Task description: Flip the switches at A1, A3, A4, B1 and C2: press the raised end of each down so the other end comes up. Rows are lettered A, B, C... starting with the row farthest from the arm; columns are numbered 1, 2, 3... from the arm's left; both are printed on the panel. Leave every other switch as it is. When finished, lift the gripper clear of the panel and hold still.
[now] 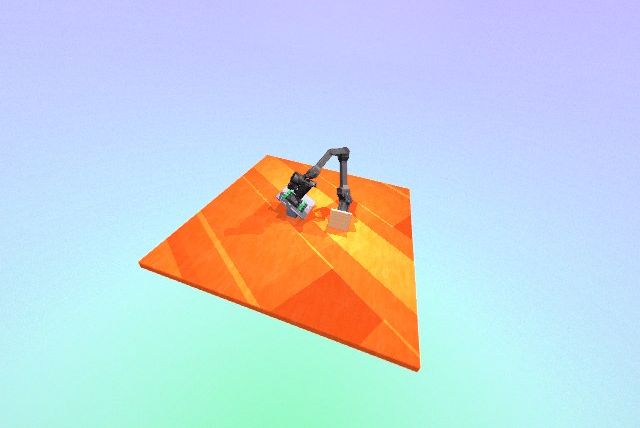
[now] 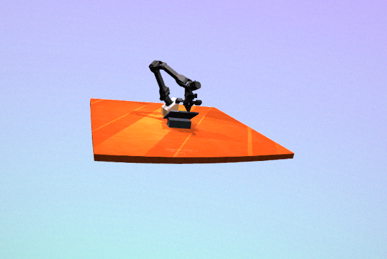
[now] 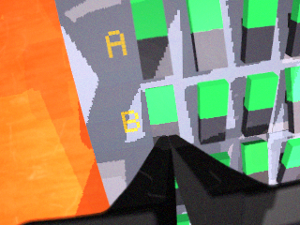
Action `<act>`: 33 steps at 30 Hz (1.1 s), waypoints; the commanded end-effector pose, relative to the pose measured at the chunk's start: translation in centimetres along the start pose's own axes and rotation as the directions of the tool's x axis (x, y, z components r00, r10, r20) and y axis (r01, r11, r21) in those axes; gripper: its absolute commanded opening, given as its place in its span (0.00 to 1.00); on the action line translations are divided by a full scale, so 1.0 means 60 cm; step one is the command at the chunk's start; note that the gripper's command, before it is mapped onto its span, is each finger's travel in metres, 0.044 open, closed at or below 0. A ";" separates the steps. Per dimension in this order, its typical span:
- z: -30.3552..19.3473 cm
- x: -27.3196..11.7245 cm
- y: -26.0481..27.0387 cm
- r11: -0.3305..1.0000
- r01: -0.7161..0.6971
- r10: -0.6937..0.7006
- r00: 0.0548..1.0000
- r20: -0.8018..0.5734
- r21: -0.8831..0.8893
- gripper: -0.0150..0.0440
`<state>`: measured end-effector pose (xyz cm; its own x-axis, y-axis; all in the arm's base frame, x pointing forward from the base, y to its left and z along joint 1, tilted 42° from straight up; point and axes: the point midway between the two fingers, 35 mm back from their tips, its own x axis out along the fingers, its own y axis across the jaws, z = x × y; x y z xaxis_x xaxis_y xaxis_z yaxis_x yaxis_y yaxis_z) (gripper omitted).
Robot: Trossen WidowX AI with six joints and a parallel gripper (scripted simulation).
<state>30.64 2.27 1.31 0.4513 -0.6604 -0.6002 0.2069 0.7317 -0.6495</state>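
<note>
The tilted grey switch panel [image 1: 310,201] [image 2: 178,114] [image 3: 110,89] carries rows of switches with green upper halves and grey or dark lower halves. The wrist view shows switch A1 [image 3: 150,21], switch A3 [image 3: 260,14], part of switch A4 [image 3: 296,14], switch B1 [image 3: 161,105] and part of switch C2 [image 3: 221,158]. Which end of each is raised is hard to tell. My gripper [image 2: 188,111] [image 3: 169,143] is shut and empty. Its tips are at the lower end of B1; touching or just above, I cannot tell. The fingers hide C1.
Also in the wrist view are switch A2 [image 3: 204,16], switch B2 [image 3: 213,98] and switch B3 [image 3: 261,91]. A dark stand [image 2: 179,123] holds the panel up. The arm's pale base block [image 1: 340,220] is beside the panel on the orange table [image 1: 232,237] [image 2: 218,143].
</note>
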 end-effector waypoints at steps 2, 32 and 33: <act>0.000 0.001 0.001 1.000 -0.002 0.002 1.000 0.000 -0.003 0.25; 0.000 0.008 0.001 1.000 -0.001 0.001 1.000 0.000 -0.003 0.25; 0.000 0.008 0.001 1.000 -0.001 0.001 1.000 0.000 -0.003 0.25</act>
<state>30.83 1.97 1.05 0.4515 -0.6610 -0.5993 0.2074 0.7310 -0.6500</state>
